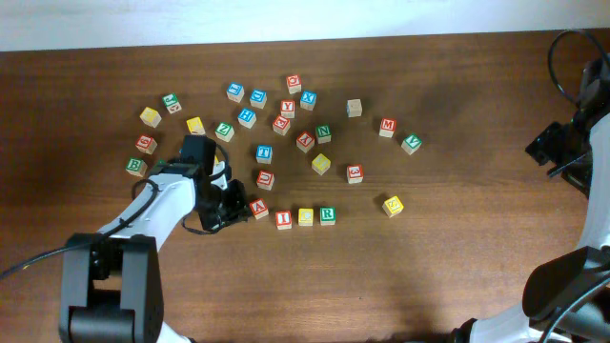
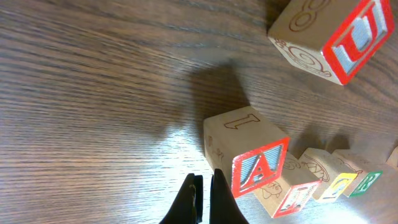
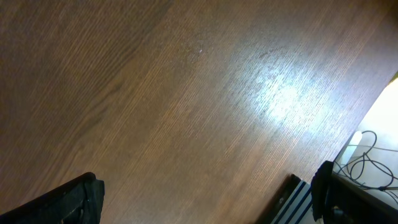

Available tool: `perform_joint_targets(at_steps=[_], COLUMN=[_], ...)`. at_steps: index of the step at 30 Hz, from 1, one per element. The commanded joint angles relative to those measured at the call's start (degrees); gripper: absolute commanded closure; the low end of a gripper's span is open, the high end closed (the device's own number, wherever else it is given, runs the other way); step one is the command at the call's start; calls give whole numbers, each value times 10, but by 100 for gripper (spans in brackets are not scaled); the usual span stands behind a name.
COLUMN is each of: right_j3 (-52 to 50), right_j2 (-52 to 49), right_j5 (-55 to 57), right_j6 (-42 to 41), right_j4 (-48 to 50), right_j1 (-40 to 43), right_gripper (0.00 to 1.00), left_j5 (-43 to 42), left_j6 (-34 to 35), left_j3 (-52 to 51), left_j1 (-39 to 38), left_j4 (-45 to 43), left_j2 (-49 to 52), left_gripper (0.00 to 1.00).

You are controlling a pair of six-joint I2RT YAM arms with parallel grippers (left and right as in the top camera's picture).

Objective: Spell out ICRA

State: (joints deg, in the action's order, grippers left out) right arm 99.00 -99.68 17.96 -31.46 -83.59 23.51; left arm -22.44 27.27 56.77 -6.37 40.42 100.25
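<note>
Four cubes lie in a row near the table's front: red A (image 1: 258,208), red I (image 1: 283,219), yellow C (image 1: 305,217) and green R (image 1: 327,215). The A sits slightly askew at the left end. In the left wrist view the A (image 2: 255,165) is nearest, then the I (image 2: 298,198), C (image 2: 339,184) and R (image 2: 368,181). My left gripper (image 1: 234,202) (image 2: 204,200) is shut with nothing in it. Its tips rest low at the A's left side, right against it or nearly so. My right gripper (image 1: 551,151) (image 3: 199,205) stands open over bare table at the far right.
Many other letter cubes are scattered behind the row, the closest a red one (image 1: 265,179) (image 2: 329,37) just beyond the A. A yellow cube (image 1: 393,205) and a red one (image 1: 355,173) lie to the row's right. Cables (image 3: 367,165) hang off the table's right edge.
</note>
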Motion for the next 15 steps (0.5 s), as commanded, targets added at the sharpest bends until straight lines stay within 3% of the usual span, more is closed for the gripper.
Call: perform_joint_targets(at_steps=[1, 5, 9, 10, 11, 12, 15], right_j3=[5, 5, 5, 5, 5, 5, 5], right_j2=[6, 6, 6, 6, 6, 5, 5], right_j5=[2, 2, 1, -23, -65, -112, -366], right_j6=[-3, -3, -4, -5, -5, -5, 5], right_j4=[0, 0, 0, 22, 44, 50, 19], right_j1=[2, 1, 1, 2, 2, 1, 1], right_gripper=[2, 2, 2, 2, 1, 2, 2], left_j5=[23, 88, 195, 195, 195, 198, 224], left_j6=[-5, -7, 46, 46, 46, 46, 46], left_j3=[34, 38, 38, 38, 38, 38, 38], left_j1=[39, 54, 68, 82, 90, 102, 132], left_j4=[53, 93, 111, 116, 123, 138, 165], left_j2=[-23, -120, -194, -203, -204, -204, -204], left_gripper=[100, 100, 97, 67, 57, 4, 1])
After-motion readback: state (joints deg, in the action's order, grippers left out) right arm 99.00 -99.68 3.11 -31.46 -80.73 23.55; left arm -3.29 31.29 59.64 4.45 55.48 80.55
